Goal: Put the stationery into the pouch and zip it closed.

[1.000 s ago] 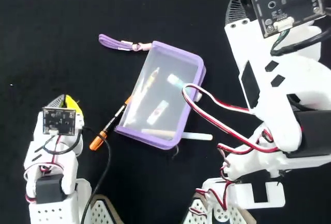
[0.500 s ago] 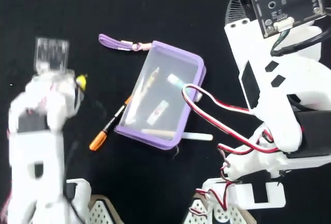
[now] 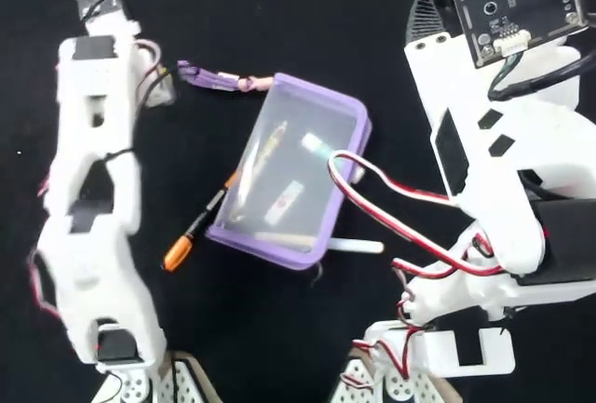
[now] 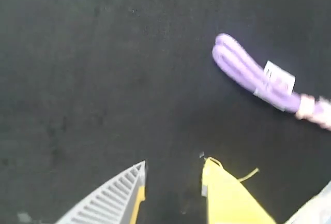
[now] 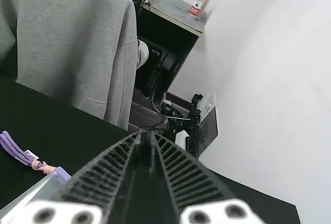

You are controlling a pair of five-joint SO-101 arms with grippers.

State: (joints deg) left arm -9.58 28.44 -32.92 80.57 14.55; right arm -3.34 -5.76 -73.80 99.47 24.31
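The clear pouch (image 3: pixel 293 170) with purple trim lies mid-table, with several small items inside it. Its purple wrist strap (image 3: pixel 209 75) trails toward the far left. An orange-capped pen (image 3: pixel 194 228) lies against the pouch's left edge, and a white pen (image 3: pixel 356 246) pokes out at its near right corner. My left arm is stretched far across the table. Its gripper (image 3: pixel 162 83) hangs open just left of the strap's loop (image 4: pixel 248 74), and the left gripper (image 4: pixel 173 163) holds nothing. My right gripper (image 5: pixel 147 137) is shut and empty, raised high on the right and pointing off the table.
The black tabletop (image 3: pixel 307 31) is bare behind the pouch. The right arm's red-and-white cables (image 3: pixel 391 203) overhang the pouch's right side. A grey-clothed person (image 5: pixel 67 43) is behind the far edge.
My left arm has moved from the near left corner and stretched out to the far left, so its gripper is now beside the strap's loop. The right arm and the pouch have not moved.
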